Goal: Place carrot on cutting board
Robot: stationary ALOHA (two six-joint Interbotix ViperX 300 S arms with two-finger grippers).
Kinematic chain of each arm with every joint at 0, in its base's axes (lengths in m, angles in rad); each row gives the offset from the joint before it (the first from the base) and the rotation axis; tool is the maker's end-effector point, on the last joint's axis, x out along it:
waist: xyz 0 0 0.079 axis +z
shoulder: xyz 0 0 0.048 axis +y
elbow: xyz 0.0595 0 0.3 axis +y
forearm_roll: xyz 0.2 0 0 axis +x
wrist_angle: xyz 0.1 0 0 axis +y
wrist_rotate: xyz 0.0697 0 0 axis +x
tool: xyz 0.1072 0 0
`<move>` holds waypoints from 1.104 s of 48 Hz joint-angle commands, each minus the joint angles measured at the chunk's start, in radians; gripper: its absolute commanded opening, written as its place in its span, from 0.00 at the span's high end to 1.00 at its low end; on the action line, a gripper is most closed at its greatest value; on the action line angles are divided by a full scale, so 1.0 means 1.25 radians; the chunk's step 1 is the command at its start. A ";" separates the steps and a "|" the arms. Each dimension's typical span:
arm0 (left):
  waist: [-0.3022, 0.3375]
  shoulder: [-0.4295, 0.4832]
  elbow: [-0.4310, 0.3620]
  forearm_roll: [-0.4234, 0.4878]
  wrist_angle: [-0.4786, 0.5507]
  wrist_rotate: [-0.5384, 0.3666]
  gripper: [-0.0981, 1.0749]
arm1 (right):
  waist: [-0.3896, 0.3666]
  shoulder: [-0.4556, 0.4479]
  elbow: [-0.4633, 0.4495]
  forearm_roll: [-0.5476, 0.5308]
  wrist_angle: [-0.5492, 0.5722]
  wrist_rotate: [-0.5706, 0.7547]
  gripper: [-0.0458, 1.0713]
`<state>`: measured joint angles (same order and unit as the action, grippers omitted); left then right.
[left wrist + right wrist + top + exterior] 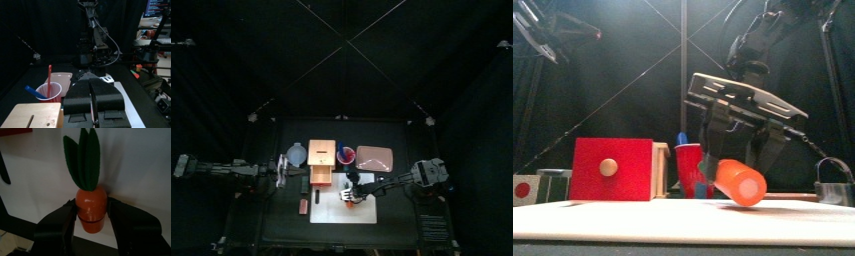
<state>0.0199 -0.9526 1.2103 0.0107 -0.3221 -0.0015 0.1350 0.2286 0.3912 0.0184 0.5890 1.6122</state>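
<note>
Two jaws of the right gripper [91, 225] clamp the carrot [91, 208] at its orange body, green leaves pointing away from the wrist. Carrot [739, 183] hangs tilted just above the cutting board [687, 220], over its near part; contact with the board cannot be told. Right gripper [353, 192] sits over the board [345, 208]. Left gripper [93, 102] is held high above the table, jaws closed, empty. Red cup [690, 168] stands behind the board.
</note>
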 commanded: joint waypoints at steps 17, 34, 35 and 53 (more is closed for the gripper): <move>0.002 0.005 -0.007 -0.018 -0.009 0.000 0.91 | -0.017 -0.017 0.011 0.018 -0.001 -0.002 0.33; 0.002 0.005 -0.007 -0.021 -0.009 0.000 0.91 | -0.020 -0.015 0.025 0.033 0.001 -0.006 0.13; 0.002 0.005 -0.007 -0.022 -0.009 0.000 0.91 | -0.020 -0.013 0.025 0.033 0.001 -0.006 0.13; 0.002 0.005 -0.006 -0.022 -0.009 0.000 0.91 | -0.018 -0.015 0.005 0.032 0.001 -0.002 0.13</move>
<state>0.0199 -0.9526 1.2134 -0.0153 -0.3237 -0.0015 0.1120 0.2286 0.4188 0.0583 0.5890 1.6061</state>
